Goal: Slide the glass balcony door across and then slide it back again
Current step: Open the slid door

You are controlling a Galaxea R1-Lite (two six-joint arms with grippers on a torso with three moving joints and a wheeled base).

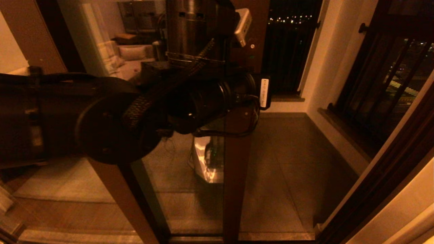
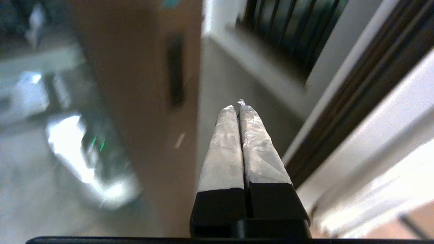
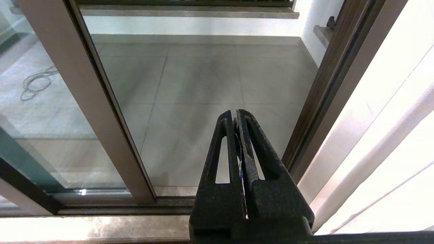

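Two arms belong to this robot, but only the left one is at work: it is raised across the middle of the scene, and its left gripper, its foil-wrapped fingers pressed together on nothing, points just to the right of the door's free edge, probably so the closed tips can act as one stiff pusher. The tall brown-framed glass balcony door stands partly slid across, its handle upright at centre, carrying a slim dark recessed handle, with open tiled balcony floor to its right. The right gripper, black fingers also pinched together and empty, hangs idle low down near the bottom door track, out of the door's path.
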